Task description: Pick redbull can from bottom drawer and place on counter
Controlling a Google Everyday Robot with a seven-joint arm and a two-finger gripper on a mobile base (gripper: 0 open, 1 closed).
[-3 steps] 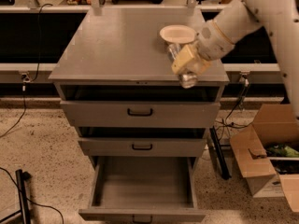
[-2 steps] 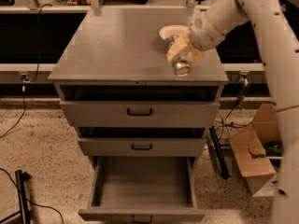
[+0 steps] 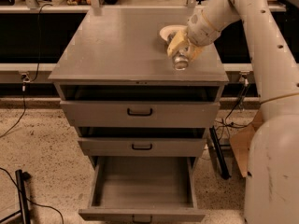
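Yellow fingers (image 3: 176, 41) clamp slim silver redbull can (image 3: 180, 60) over matte grey counter (image 3: 117, 45).

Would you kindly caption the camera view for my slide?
The hand grips the redbull can at the counter, beside a bowl; the bottom drawer stands open.

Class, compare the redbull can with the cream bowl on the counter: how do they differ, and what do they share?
The redbull can is slim, silver and metallic; the bowl is wide, shallow and cream. The can is held in the gripper at the counter's right front; the bowl rests free behind it. Both are round and at the counter's right side.
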